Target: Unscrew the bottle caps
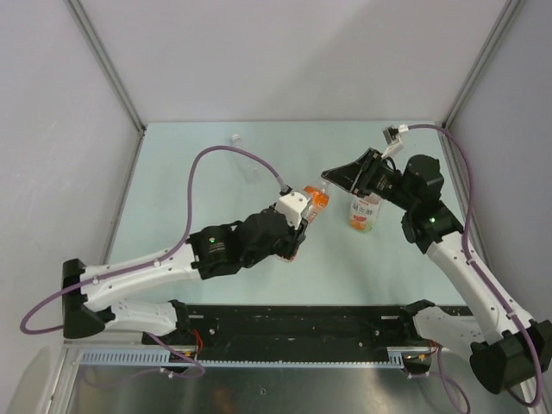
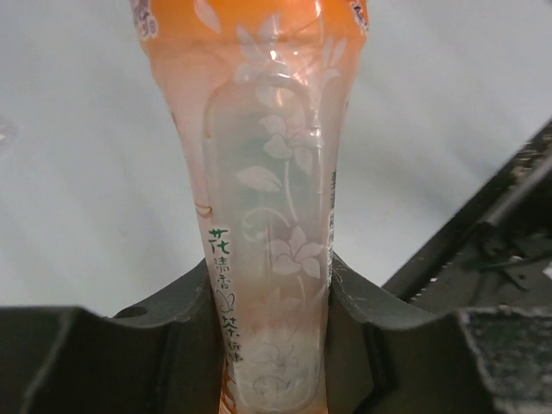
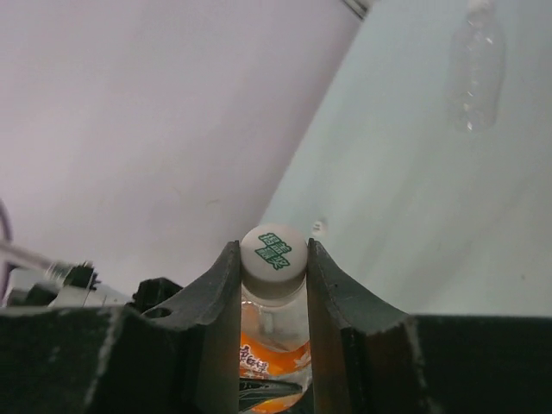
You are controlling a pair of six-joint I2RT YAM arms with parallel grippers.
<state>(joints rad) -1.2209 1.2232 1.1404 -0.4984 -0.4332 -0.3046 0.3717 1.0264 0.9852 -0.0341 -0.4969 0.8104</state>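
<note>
My left gripper [image 1: 302, 226] is shut on the lower body of the orange bottle [image 1: 316, 200], which has a white flower print in the left wrist view [image 2: 267, 216], where the gripper [image 2: 269, 336] squeezes it from both sides. My right gripper [image 1: 333, 179] is shut on this bottle's white cap [image 3: 274, 252], which carries green print; the gripper [image 3: 274, 263] has one jaw on each side of it. The bottle with a white label [image 1: 363, 214] stands under the right wrist, its cap hidden. The clear bottle [image 1: 251, 168] is at the back left and also shows in the right wrist view [image 3: 473, 73].
A small white cap-like thing [image 1: 235, 136] lies near the table's back edge; it also shows in the right wrist view [image 3: 319, 227]. Grey walls close in the back and both sides. A black rail [image 1: 302, 323] runs along the near edge.
</note>
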